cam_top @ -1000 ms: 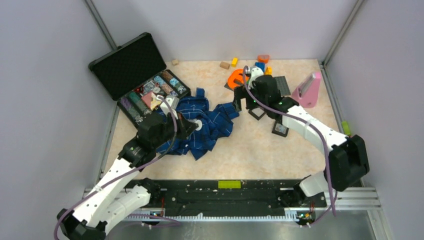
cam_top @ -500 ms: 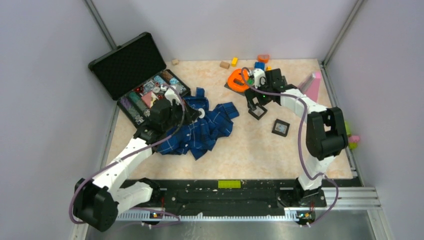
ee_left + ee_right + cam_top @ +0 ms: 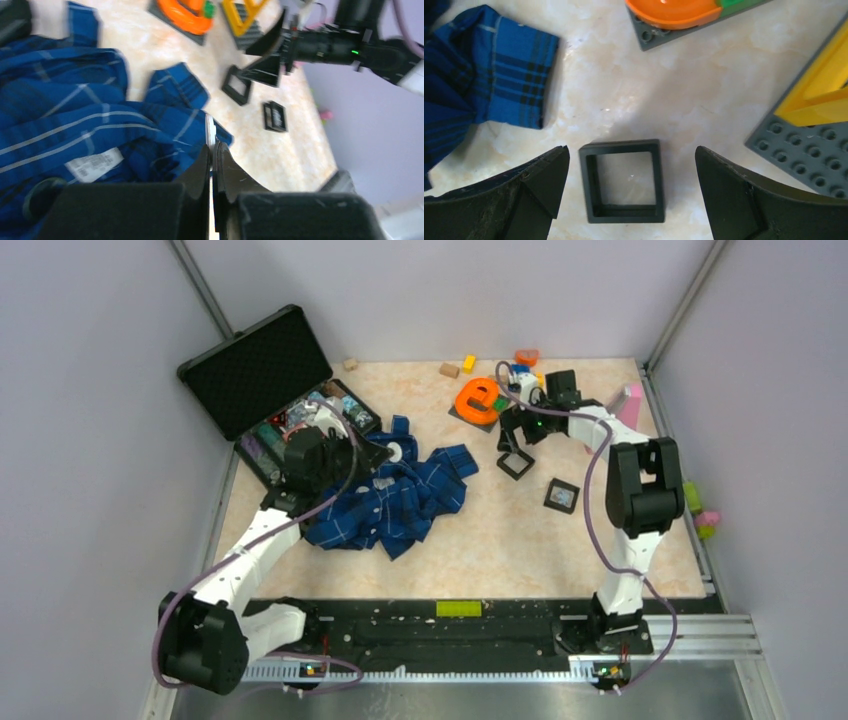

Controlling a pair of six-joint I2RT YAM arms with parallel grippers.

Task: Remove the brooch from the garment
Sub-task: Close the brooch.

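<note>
Your left gripper [image 3: 211, 149] is pinched shut on the brooch [image 3: 210, 129], edge-on just over the plaid shirt [image 3: 75, 120] left of the table's [image 3: 520, 540] middle, so lift it clear, while your right gripper [image 3: 631, 155] gapes empty above a black square frame [image 3: 624, 214].

Black square frame [image 3: 624, 214], orange toy [image 3: 671, 12]

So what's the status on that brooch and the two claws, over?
Left claw shut on the brooch, edge-on, beside the shirt. Can't tell if it's free yet. Right claw open over a black square frame. Nothing in the way.
</note>
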